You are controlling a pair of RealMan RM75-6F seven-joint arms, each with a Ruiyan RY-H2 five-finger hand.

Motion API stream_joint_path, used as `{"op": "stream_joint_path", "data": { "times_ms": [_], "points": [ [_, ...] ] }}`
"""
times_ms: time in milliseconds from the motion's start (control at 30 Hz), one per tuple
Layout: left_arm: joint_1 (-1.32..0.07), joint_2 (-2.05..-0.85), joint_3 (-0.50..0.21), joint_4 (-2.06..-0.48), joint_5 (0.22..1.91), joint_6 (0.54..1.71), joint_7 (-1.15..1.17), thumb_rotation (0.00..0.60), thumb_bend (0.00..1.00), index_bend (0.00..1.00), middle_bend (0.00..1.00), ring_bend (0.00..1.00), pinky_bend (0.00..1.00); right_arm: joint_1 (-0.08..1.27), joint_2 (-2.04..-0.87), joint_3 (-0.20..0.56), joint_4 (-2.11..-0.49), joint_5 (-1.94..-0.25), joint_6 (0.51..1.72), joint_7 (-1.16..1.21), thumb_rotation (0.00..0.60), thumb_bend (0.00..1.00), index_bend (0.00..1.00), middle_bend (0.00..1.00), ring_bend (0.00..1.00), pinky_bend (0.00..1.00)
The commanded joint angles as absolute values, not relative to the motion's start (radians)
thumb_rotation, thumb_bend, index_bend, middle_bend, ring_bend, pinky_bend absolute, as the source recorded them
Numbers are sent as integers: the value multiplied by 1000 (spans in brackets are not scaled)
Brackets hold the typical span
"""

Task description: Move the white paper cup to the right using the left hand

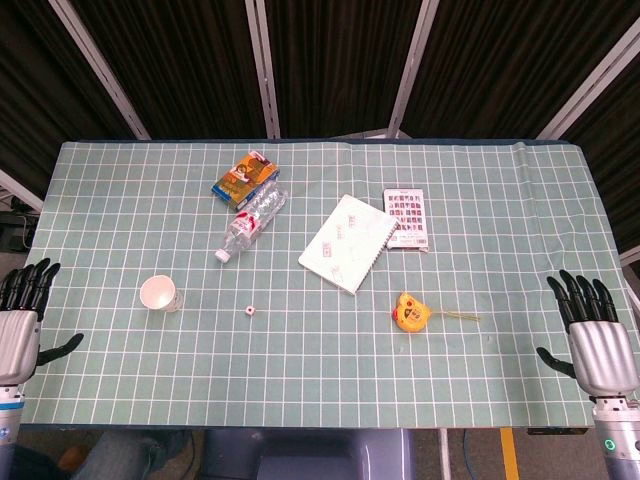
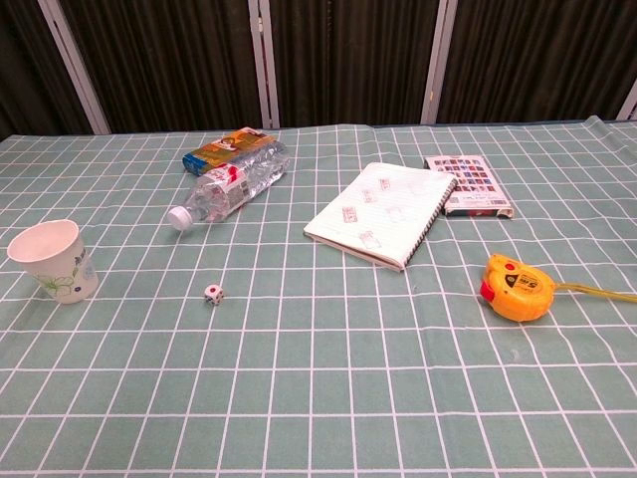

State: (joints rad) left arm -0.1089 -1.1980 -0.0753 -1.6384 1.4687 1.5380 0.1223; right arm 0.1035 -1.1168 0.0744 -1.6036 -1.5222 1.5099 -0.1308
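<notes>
The white paper cup [image 1: 160, 294] [image 2: 55, 261] stands upright on the left part of the green checked table, its mouth open to the top. My left hand [image 1: 22, 320] hovers at the table's left edge, well to the left of the cup, fingers spread and holding nothing. Over at the right edge is my right hand [image 1: 592, 330], also with fingers apart and nothing in it. Neither hand shows in the chest view.
A small die [image 1: 248, 311] [image 2: 213, 294] lies just right of the cup. Further back lie a plastic bottle [image 1: 253, 221] [image 2: 231, 185], a snack box [image 1: 243, 176], a spiral notebook [image 1: 348, 243], a card pack [image 1: 407, 218] and a yellow tape measure [image 1: 410, 312].
</notes>
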Motion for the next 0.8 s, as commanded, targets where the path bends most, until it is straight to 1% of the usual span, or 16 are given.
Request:
{"op": "stream_joint_path", "data": {
  "times_ms": [33,200,300,333,367,467,567,800],
  "points": [
    [-108,-1202,-75,-1635,1467,1537,126,600,0,0,0,0,0,103,-1115,74,-1604,-1523,1509,-129,600,0,0,0,0,0],
    [-112,-1222,-77,-1630,1475,1540,148,600,0,0,0,0,0,99,-1107,74,-1608,-1522,1512,-116,600,0,0,0,0,0],
    [-141,-1233,-65,-1622,1524,1513,184,600,0,0,0,0,0,97,-1101,79,-1614,-1521,1518,-108,600,0,0,0,0,0],
    [-177,-1230,-45,-1614,1566,1457,234,600,0,0,0,0,0,97,-1100,81,-1616,-1522,1521,-107,600,0,0,0,0,0],
    [-199,-1228,-42,-1615,1574,1423,269,600,0,0,0,0,0,97,-1099,81,-1618,-1522,1521,-107,600,0,0,0,0,0],
    [-269,-1249,-50,-1596,1592,1328,431,600,0,0,0,0,0,98,-1097,83,-1620,-1520,1518,-107,600,0,0,0,0,0],
    [-341,-1308,-57,-1539,1597,1227,594,600,0,0,0,0,0,97,-1095,88,-1622,-1510,1519,-107,600,0,0,0,0,0],
    [-416,-1410,-44,-1379,1620,1141,742,600,0,1,0,0,1,94,-1095,94,-1616,-1501,1520,-94,600,0,0,0,0,0]
  ]
}}
